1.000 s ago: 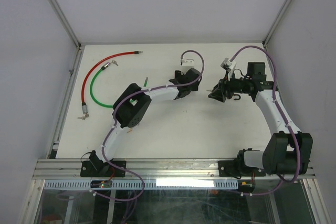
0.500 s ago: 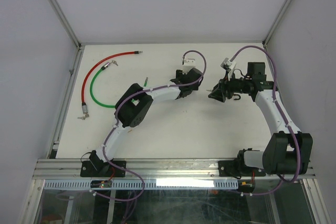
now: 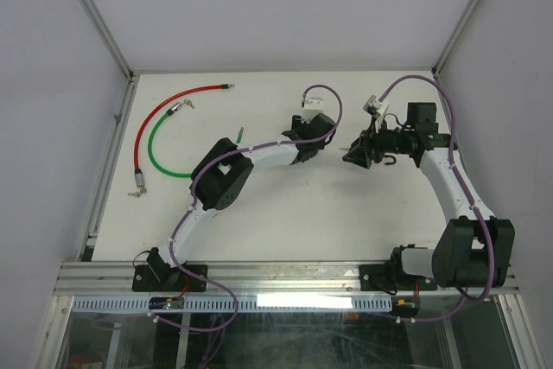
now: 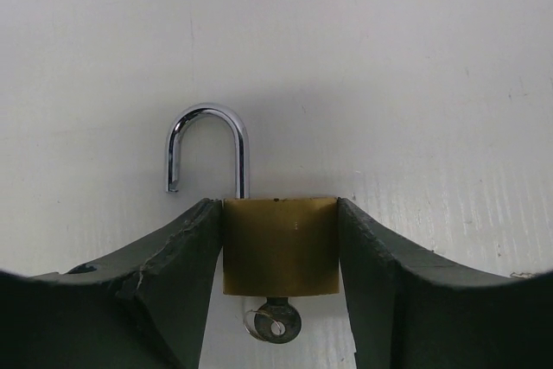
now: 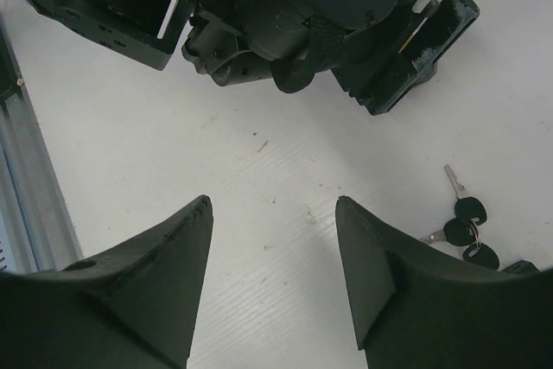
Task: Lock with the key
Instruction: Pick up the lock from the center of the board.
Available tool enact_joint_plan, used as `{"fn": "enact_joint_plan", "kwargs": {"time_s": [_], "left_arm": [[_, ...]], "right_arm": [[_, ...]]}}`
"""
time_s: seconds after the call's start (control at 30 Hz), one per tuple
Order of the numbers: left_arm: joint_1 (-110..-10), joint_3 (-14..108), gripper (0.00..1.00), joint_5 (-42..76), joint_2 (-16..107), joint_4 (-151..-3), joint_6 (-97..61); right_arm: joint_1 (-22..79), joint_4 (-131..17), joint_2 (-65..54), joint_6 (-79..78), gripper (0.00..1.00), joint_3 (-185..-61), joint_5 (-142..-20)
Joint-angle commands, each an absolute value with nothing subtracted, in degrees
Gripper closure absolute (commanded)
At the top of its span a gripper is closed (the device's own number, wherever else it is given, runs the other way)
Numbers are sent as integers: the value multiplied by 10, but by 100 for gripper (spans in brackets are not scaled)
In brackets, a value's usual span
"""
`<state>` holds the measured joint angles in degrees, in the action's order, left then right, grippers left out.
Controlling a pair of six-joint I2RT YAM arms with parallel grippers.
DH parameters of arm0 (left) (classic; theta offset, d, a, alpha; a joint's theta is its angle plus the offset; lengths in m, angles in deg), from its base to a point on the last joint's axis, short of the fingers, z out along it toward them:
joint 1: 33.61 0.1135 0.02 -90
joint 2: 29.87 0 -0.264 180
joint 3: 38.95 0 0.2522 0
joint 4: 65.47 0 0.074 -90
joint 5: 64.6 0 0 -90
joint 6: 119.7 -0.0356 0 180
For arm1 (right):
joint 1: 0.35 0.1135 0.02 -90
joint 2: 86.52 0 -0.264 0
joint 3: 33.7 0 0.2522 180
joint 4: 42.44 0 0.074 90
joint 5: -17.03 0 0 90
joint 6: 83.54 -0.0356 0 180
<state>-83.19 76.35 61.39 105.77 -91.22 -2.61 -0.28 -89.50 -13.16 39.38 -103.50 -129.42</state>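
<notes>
While the left claw (image 4: pixel 278 206) is squeezed tight on both sides of the small brass padlock (image 4: pixel 281 252), the lock is not locked yet. Its shiny silver loop (image 4: pixel 207 140) stands open. The loose end of the loop hangs out past the side of the lock, not over its hole. A small key (image 4: pixel 276 326) sticks out of the bottom of the lock.

The right claw (image 5: pixel 272 205) is wide open and holds nothing. It hangs just beside the left claw and points at it.

I think the step in hand is holding the lock steady so the other arm can work on it. Next, the right claw would need to swing the loop back over its hole and push it down. It may have to turn the key too. The loop and key are thin, so it must aim with care.

The lock sits low over the white tabletop (image 3: pixel 285 213), toward the back and near the middle. I cannot tell if it touches. A bunch of dark-headed spare keys (image 5: pixel 462 231) lies on the tabletop near the right claw. A red cable (image 3: pixel 164 114) and a green cable (image 3: pixel 160 149) curl at the far left, well apart from the lock. Plain white walls (image 3: pixel 276 6) stand around the tabletop.
</notes>
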Motion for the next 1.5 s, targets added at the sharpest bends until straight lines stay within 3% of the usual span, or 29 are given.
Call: {"fn": "enact_joint_plan", "kwargs": {"time_s": [0.0,0.13,0.3,0.4,0.53,1.0,1.23,1.47], "left_arm": [[-837,776,47,609,1062,-922,-39],[-836,762,60,608,1044,-920,-43],[-836,719,90,590,995,-900,-73],[-836,670,96,576,945,-875,-95],[-836,566,100,538,872,-806,-125],[-836,228,100,279,669,-556,-233],[-836,124,100,126,613,-447,-322],[-821,99,100,-30,612,-409,-366]], "right_arm": [[-6,-885,-147,398,38,-1054,-1313],[-6,-885,-147,398,38,-1054,-1315],[-6,-886,-146,398,38,-1053,-1320],[-6,-886,-145,399,38,-1053,-1326],[-6,-887,-143,399,39,-1052,-1332],[5,-890,-144,445,42,-1028,-1383],[48,-949,-159,658,41,-984,-1416],[83,-973,-181,841,29,-928,-1403]]}}
